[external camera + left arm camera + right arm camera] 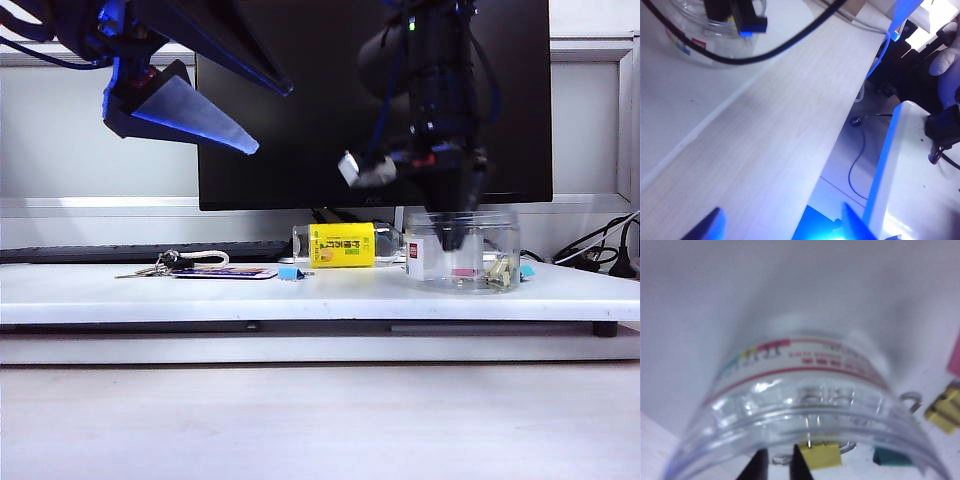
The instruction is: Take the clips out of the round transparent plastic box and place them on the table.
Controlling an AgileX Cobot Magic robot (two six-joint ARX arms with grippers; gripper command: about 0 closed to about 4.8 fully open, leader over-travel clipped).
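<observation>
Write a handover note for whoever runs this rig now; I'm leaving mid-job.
Left tool: open, raised off to the left, holding nothing.
Right tool: lowered inside the round transparent plastic box, fingertips close together above the clips; grip not confirmed.
The box stands on the table, right side; clips lie at its bottom, with pink and teal ones outside it on the table.
Done: no yellow clip seen on the table.
Left: lift the clips out onto the table.

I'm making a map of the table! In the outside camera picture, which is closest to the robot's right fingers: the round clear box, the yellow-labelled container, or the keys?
1. Round clear box: right gripper reaches inside it.
2. Yellow-labelled container: just left of it.
3. Keys: far left.
</observation>
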